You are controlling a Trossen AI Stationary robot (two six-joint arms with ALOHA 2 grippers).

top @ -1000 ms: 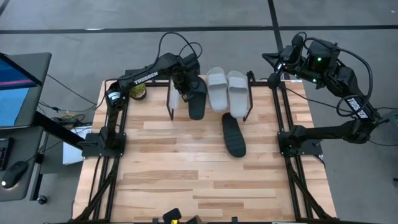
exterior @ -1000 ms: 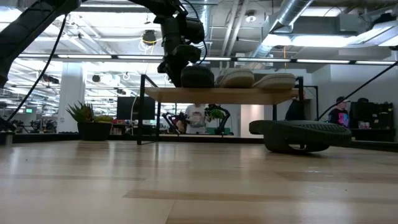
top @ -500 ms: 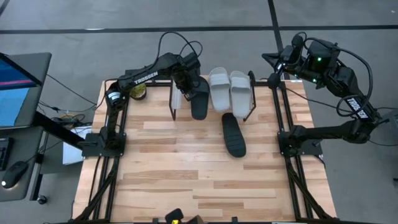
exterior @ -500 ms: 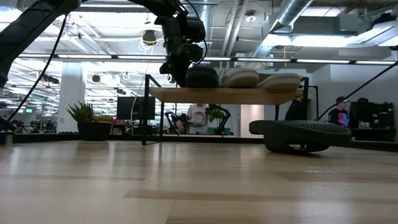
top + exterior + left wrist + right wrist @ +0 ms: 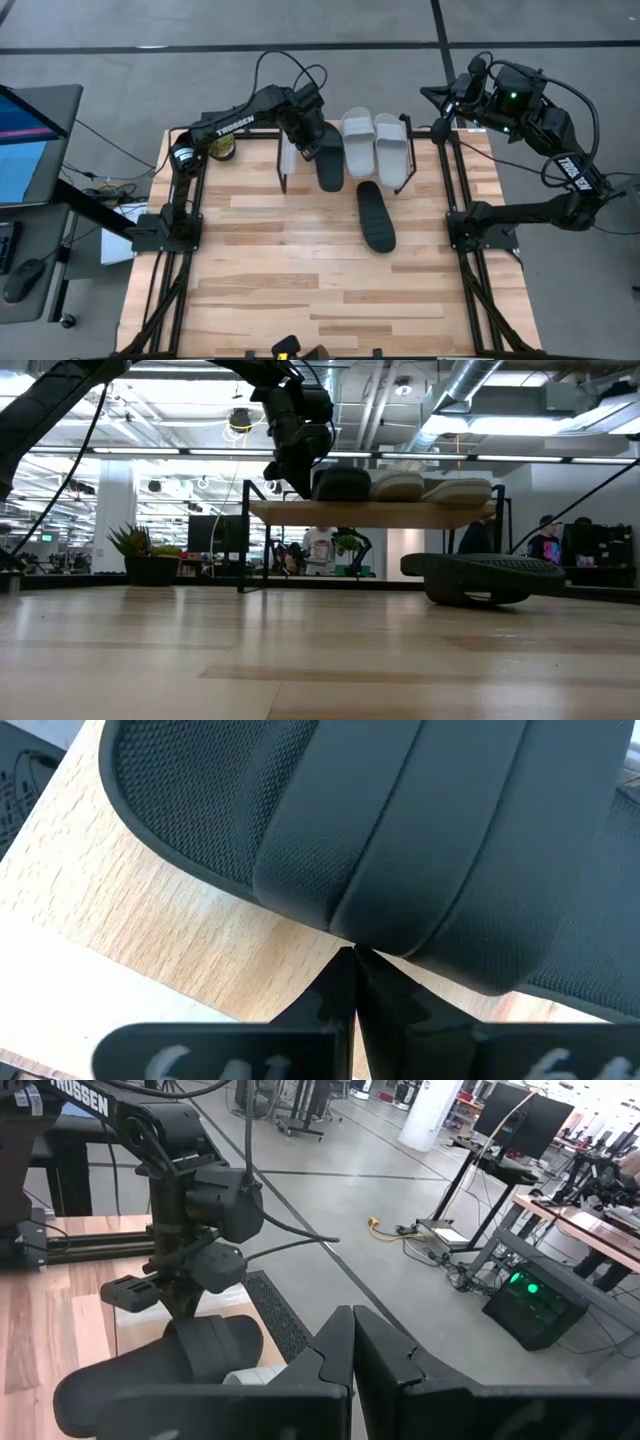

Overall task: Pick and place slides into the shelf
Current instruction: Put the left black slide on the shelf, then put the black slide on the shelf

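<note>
L gripper [image 5: 312,140], shut, pushes against side of black slide [image 5: 328,165] on shelf [image 5: 288,160], its heel overhanging the front edge. R gripper [image 5: 352,1342] shut, off-table; 2nd black slide [image 5: 376,216] lies on open tabletop.

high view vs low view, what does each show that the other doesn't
Only the high view shows the right tool, shut and parked off the table's far right corner, and that the loose black slide lies in front of the shelf. Only the low view shows the shelf's plank raised on black legs, with the room behind. Both show the left tool shut at the black slide on the shelf, beside two grey slides.
</note>
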